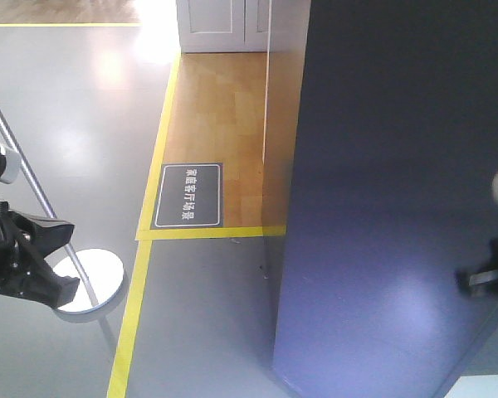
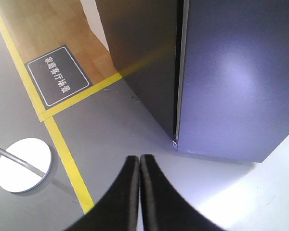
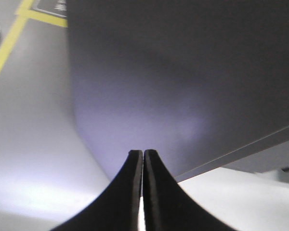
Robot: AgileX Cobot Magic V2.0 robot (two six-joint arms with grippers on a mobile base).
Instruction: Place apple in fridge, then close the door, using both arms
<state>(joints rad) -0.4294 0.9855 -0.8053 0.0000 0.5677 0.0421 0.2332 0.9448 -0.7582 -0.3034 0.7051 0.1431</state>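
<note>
The fridge (image 1: 398,191) is a tall dark grey block filling the right of the front view. In the left wrist view its door (image 2: 236,72) lies against the cabinet side (image 2: 139,57), with only a thin seam between them. No white interior shows. The apple is out of view. My left gripper (image 2: 138,159) is shut and empty, hanging over grey floor a short way from the fridge's lower corner. My right gripper (image 3: 143,152) is shut and empty too, pointing at the dark door face (image 3: 173,86). At the front view's edges I see the left gripper (image 1: 62,288) and the right gripper (image 1: 481,280).
A round white stand base (image 1: 91,282) with a slanted metal pole stands on the grey floor to the left. Yellow floor tape (image 1: 133,315) borders a wood floor patch holding a dark floor sign (image 1: 188,196). White panelled doors (image 1: 220,25) are at the back.
</note>
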